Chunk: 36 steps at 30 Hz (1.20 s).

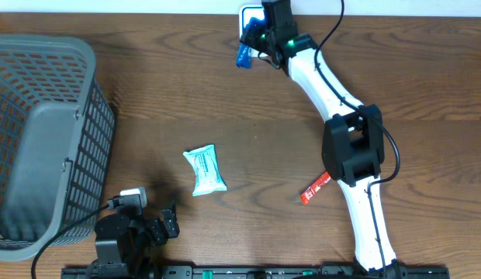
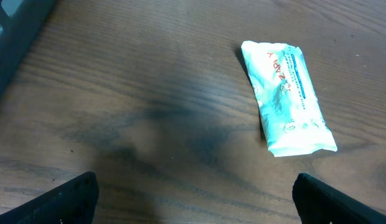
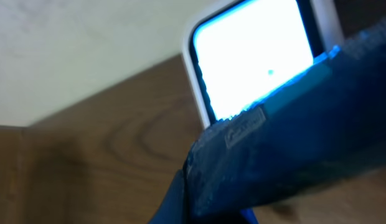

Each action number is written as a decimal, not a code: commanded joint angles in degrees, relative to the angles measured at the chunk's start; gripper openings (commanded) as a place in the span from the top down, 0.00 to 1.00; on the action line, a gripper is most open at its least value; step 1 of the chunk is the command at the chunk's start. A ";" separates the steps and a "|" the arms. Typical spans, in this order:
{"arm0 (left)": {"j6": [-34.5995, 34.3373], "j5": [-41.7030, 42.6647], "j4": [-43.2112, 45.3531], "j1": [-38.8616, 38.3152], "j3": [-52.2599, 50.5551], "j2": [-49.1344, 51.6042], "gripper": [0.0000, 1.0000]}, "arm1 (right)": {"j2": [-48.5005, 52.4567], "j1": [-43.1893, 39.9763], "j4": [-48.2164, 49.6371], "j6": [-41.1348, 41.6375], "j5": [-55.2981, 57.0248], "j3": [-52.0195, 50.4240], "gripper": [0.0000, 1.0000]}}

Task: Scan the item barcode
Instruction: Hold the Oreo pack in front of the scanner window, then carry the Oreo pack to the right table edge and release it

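Overhead: right gripper (image 1: 253,40) pinches blue plastic packet (image 1: 243,54) at white-framed scanner (image 1: 247,12).
Likely presenting its barcode; left gripper (image 2: 199,202) gapes, empty.

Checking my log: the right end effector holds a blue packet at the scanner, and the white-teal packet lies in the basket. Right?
No: the overhead view shows the white-teal packet on the table, outside the basket. The right end effector does hold the blue packet at the scanner.
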 commanded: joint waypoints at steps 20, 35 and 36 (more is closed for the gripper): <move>-0.46 0.66 -2.29 0.22 -0.31 -0.39 0.00 | -18.80 -32.24 -57.27 -20.31 25.73 7.13 0.99; -0.46 0.66 -2.29 0.22 -0.31 -0.39 0.00 | -18.25 -53.44 -28.20 -40.28 26.91 -20.50 0.99; -0.46 0.66 -2.29 0.22 -0.31 -0.39 0.00 | -18.25 -54.16 -26.64 -40.28 26.91 -22.32 0.99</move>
